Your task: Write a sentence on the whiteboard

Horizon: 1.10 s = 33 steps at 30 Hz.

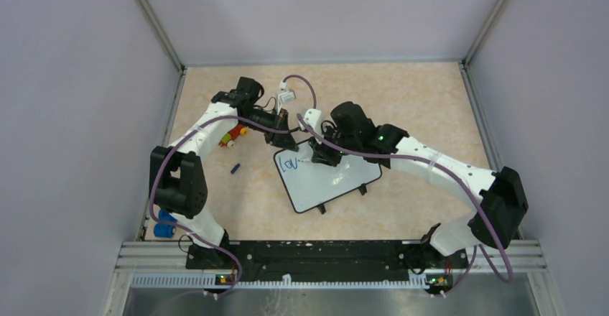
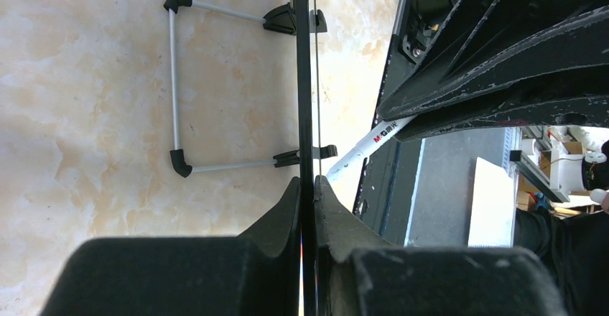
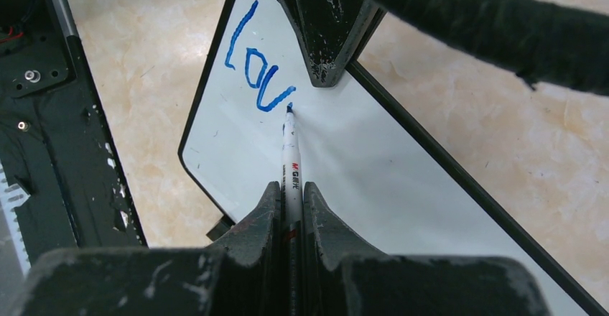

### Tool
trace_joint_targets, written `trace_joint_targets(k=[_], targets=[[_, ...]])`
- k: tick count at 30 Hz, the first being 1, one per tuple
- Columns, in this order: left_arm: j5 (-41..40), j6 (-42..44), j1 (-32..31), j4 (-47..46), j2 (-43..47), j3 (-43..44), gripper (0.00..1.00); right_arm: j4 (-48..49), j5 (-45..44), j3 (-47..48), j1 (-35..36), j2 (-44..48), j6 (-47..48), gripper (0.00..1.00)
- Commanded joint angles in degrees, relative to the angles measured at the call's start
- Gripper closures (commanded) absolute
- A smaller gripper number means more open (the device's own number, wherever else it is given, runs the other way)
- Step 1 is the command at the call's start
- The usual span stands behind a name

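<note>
Fingers [image 3: 260,224] around half-hidden marker [image 3: 290,151]

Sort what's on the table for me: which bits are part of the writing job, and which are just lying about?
In use: whiteboard, clamped by left gripper; marker in right gripper; blue lettering.
Lying about: small blue piece; coloured pieces beside the left arm; blue items by its base.

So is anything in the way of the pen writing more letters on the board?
Nothing visible. The right gripper holds the marker with its tip on the whiteboard just past the blue letters, and the white ahead is bare. The left gripper pinches the board's edge close beside the letters, off the writing line.
</note>
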<state>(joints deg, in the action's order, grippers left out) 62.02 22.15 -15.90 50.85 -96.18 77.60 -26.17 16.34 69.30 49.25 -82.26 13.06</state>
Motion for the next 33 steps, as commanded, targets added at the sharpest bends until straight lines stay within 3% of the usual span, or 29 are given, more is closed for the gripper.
trace_joint_targets(k=[1, 33], targets=[[2.00, 0.96, -0.89, 0.29, 0.23, 0.64, 1.00, 0.58, -3.13, -0.14, -1.19, 1.23, 1.44, 1.00], [2.09, 0.88, -0.88, 0.22, 0.08, 1.09, 1.00, 0.78, -3.43, 4.50, -2.42, -0.16, 1.88, 1.00]])
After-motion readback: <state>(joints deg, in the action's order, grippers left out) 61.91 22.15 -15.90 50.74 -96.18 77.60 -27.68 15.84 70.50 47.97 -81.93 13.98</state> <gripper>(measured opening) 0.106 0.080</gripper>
